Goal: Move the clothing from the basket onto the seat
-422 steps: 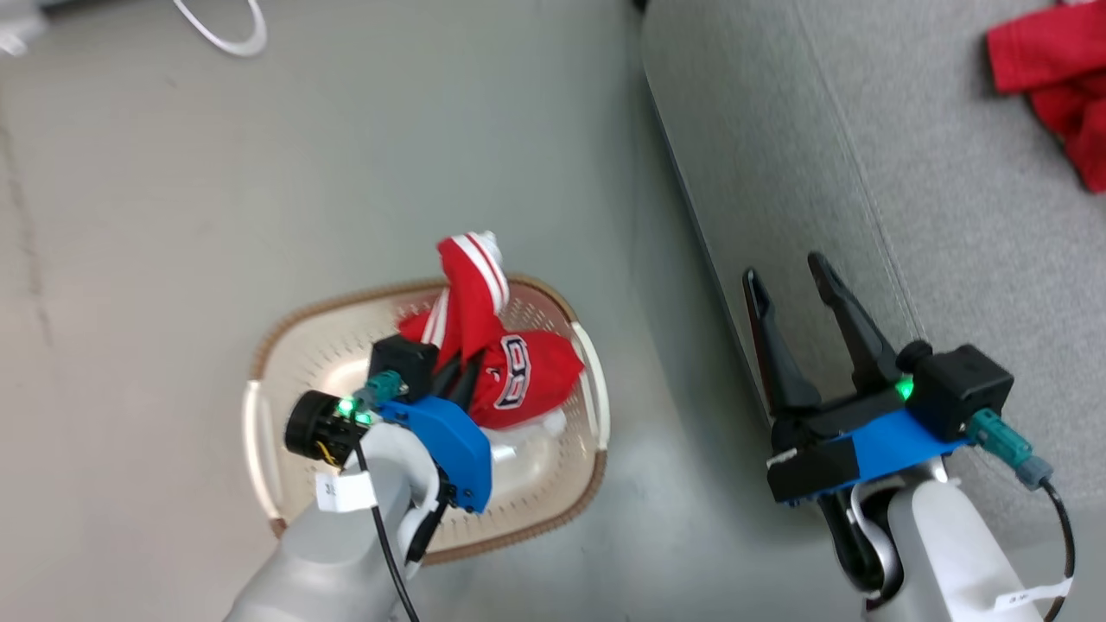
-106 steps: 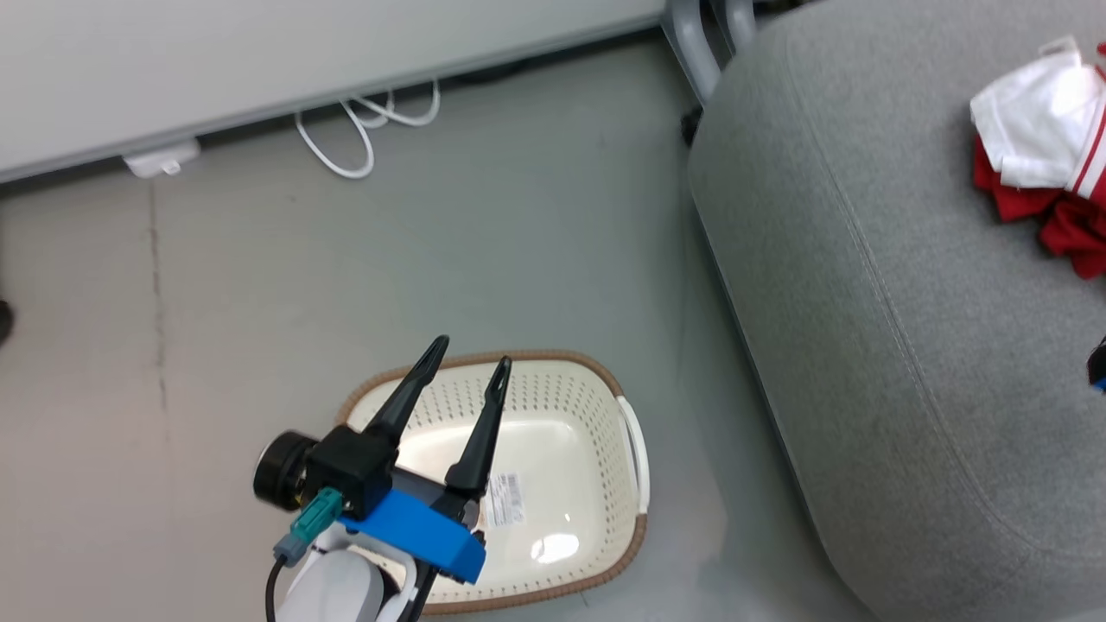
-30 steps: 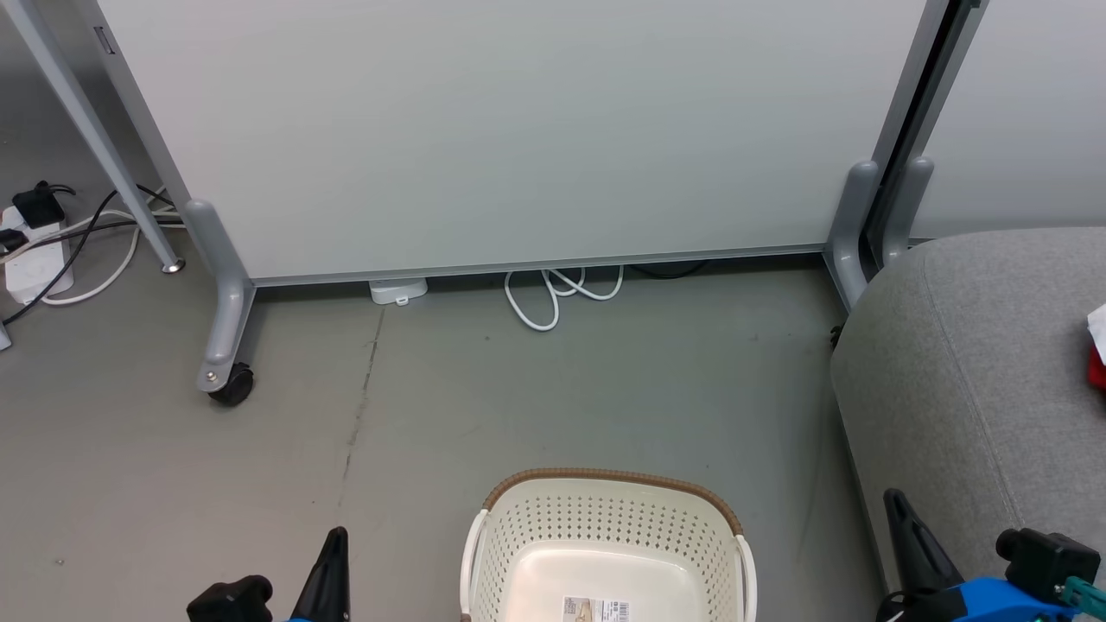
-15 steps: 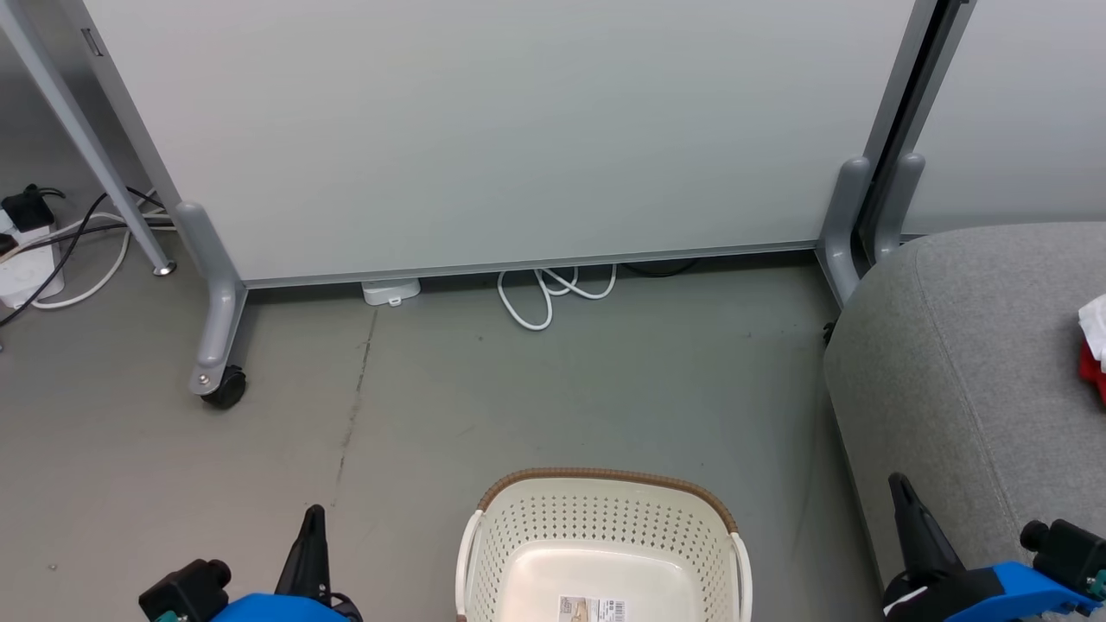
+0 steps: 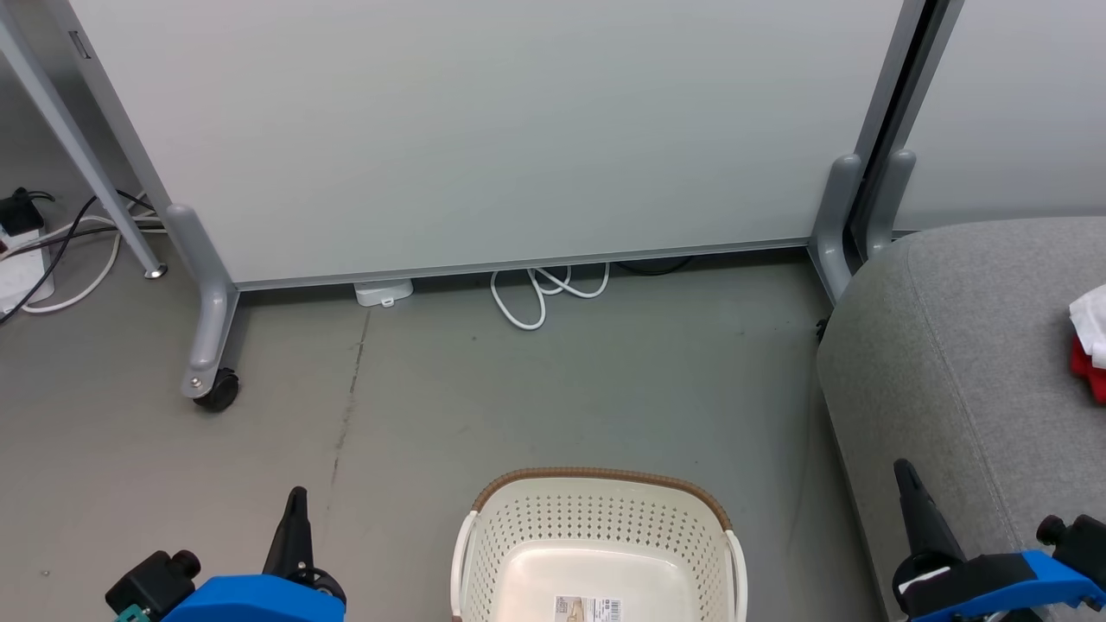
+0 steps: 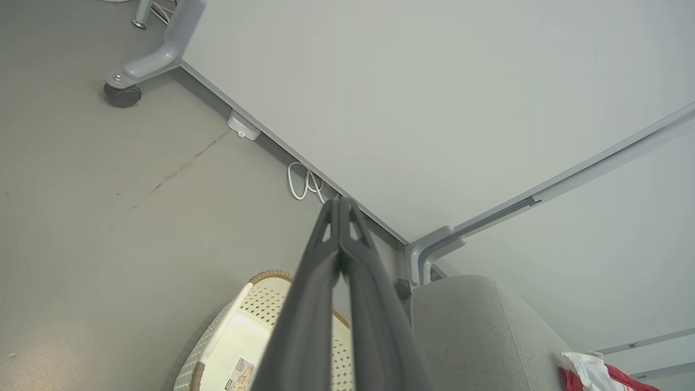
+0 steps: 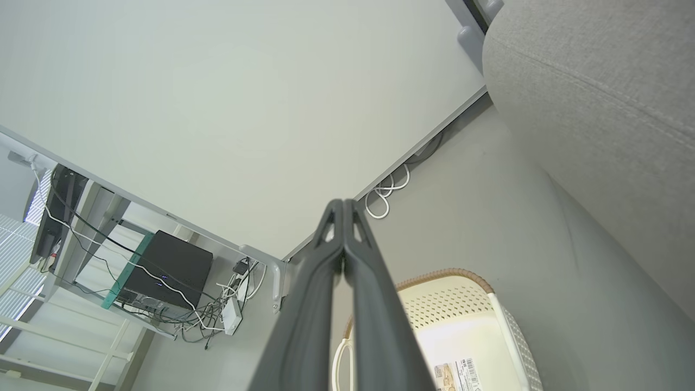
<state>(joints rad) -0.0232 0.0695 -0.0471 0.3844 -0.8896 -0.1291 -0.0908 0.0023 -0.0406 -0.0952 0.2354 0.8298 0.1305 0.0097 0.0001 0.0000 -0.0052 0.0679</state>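
Note:
The cream basket (image 5: 596, 476) with its brown rim stands on the floor at the bottom centre, holding nothing but a label on its bottom. The grey seat (image 5: 968, 345) fills the right side, and a red and white bundle of clothing (image 5: 1090, 354) lies on it at the frame's edge. My left gripper (image 5: 298, 499) is shut and empty, left of the basket. My right gripper (image 5: 905, 471) is shut and empty over the seat's front edge. The left wrist view shows the basket (image 6: 270, 275), the seat (image 6: 478, 326) and the clothing (image 6: 597, 373) beyond the shut fingers (image 6: 326, 255).
A white partition panel (image 5: 518, 130) on grey wheeled feet (image 5: 207, 345) stands behind the basket. A white cable loop (image 5: 536, 298) lies at its base, and more cables (image 5: 60, 250) lie at the far left. Bare grey floor (image 5: 562, 389) separates panel and basket.
The head view has swung up from the basket and seat to the panel. The jersey held in the basket earlier is gone from it; both grippers show a little higher than a second ago.

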